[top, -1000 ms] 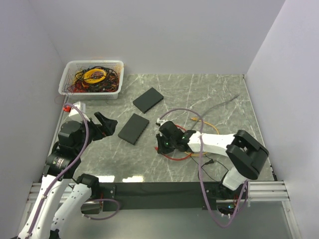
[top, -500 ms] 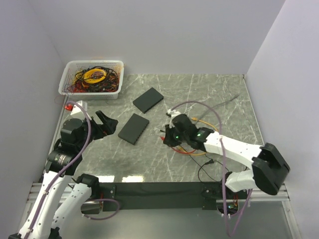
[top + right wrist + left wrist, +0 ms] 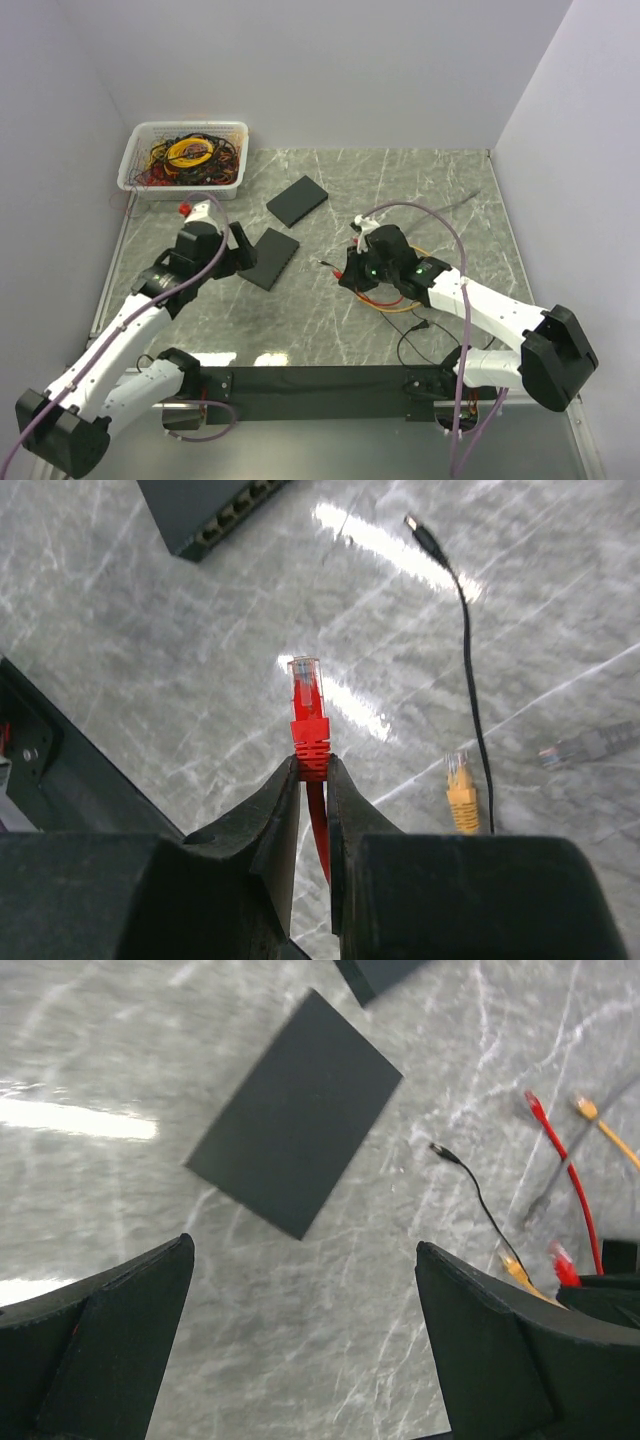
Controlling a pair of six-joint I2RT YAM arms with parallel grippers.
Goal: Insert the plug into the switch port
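Flat matte-black switch (image 3: 295,1125) on glossy veined marble (image 3: 430,190). The right gripper (image 3: 312,770) pinches a red, clear-tipped plug (image 3: 306,695); the left gripper (image 3: 302,1260) gapes wide.

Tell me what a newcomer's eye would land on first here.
The red plug stands out first. It sticks out of the right gripper, which is shut on it above the marble table. Next comes the white basket of tangled cables at the table's far left corner. The left gripper hangs wide open over a dark switch lying flat.
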